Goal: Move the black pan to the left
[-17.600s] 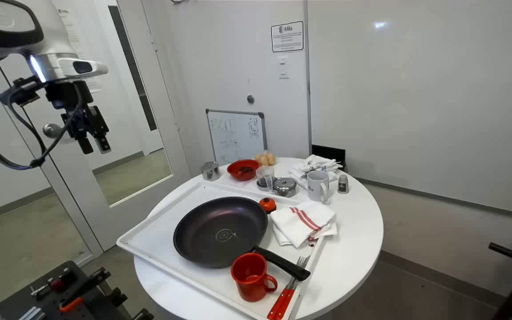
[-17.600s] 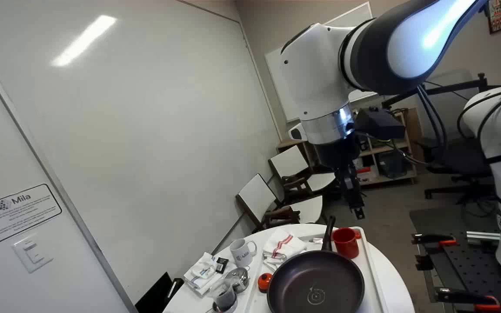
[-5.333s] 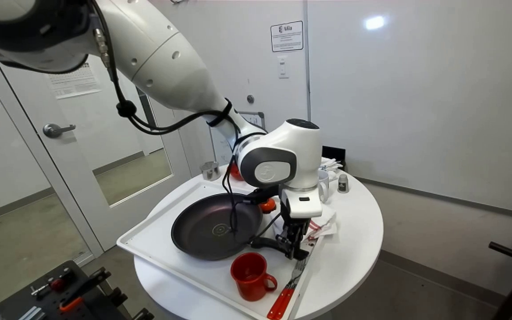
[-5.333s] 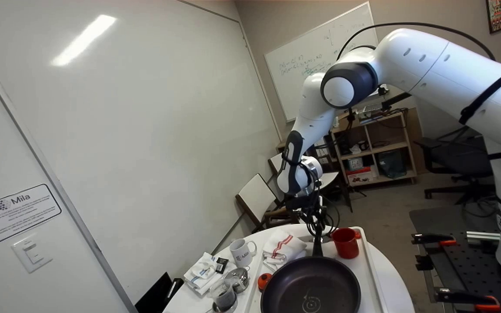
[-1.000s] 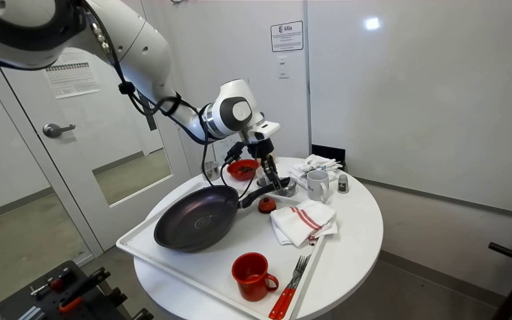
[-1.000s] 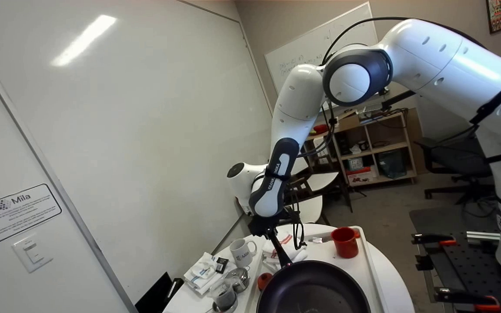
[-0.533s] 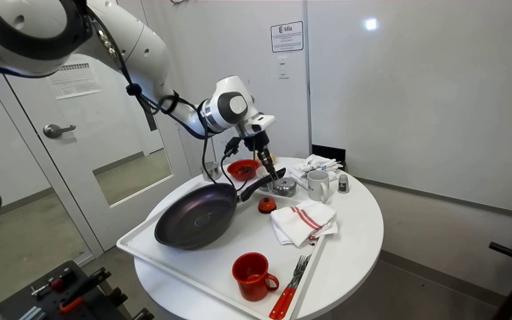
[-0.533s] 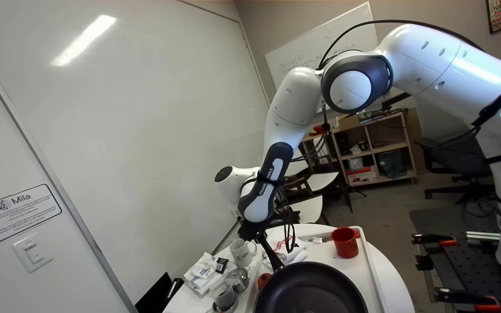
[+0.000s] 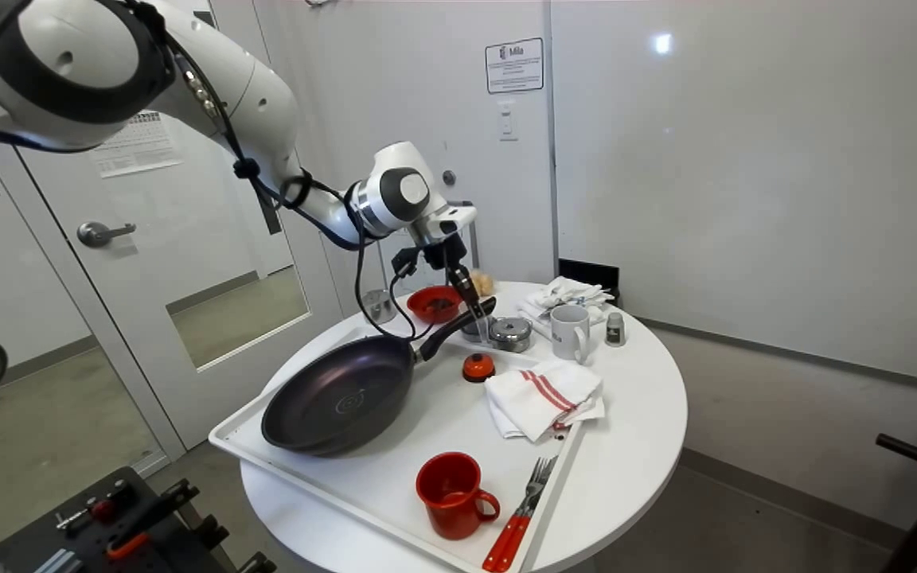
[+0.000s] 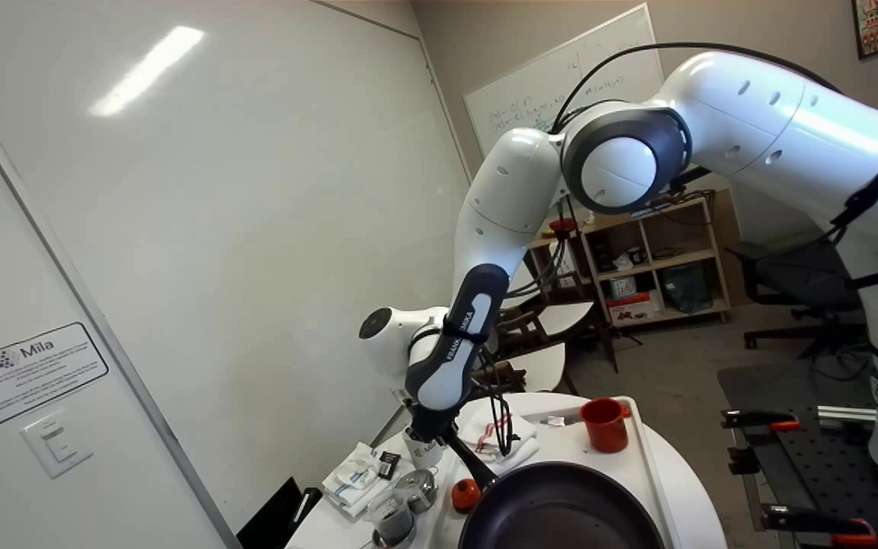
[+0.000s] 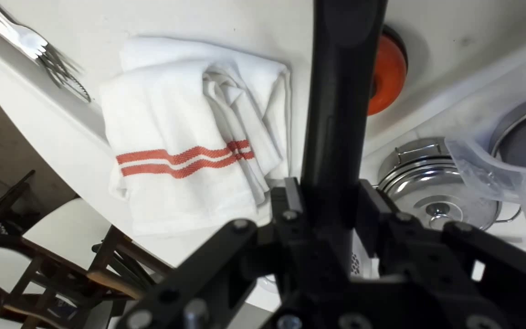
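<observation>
The black pan (image 9: 337,391) is tilted over the left part of the white tray (image 9: 383,477), its handle end raised and its round body lower. Whether its low edge touches the tray I cannot tell. My gripper (image 9: 481,317) is shut on the handle near its free end, which points to the back of the table. In the wrist view the handle (image 11: 343,91) runs up between the two fingers of my gripper (image 11: 331,196). An exterior view cuts off part of the pan (image 10: 561,515) at the bottom.
Just beside the handle sit an orange-red knob (image 9: 478,368) and a steel pot (image 9: 511,334). A striped towel (image 9: 542,398), red mug (image 9: 449,495) and red-handled cutlery (image 9: 510,532) lie toward the right and front. Behind are a red bowl (image 9: 435,304) and white mug (image 9: 568,330).
Long before, the pan lay flat with its handle toward the cutlery; now it is gripped, lifted and swung around. Over the last second, pan and gripper have shifted slightly left beside the steel pot.
</observation>
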Controlling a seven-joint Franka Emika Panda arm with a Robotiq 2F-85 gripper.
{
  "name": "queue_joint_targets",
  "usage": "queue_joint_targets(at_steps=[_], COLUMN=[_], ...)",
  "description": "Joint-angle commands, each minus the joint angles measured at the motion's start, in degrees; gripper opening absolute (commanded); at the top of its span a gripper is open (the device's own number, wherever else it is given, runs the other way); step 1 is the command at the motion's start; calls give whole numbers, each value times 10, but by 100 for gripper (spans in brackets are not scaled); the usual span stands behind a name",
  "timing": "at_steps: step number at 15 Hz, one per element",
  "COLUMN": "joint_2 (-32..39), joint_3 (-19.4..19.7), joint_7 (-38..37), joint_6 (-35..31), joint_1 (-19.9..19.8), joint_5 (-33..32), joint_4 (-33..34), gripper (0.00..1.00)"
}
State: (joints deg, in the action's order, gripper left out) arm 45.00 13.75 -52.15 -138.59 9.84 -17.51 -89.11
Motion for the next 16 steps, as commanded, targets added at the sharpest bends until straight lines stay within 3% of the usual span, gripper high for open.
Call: queue_joint_targets(at_steps=[1, 9, 16], joint_2=[15, 40, 52], joint_3=[4, 1, -6], joint_7=[33, 62, 129], joint_6=[26, 26, 6], joint_1=[15, 44, 63], joint_5=[-15, -34, -46], joint_4=[35, 78, 87], gripper=[8, 8, 8])
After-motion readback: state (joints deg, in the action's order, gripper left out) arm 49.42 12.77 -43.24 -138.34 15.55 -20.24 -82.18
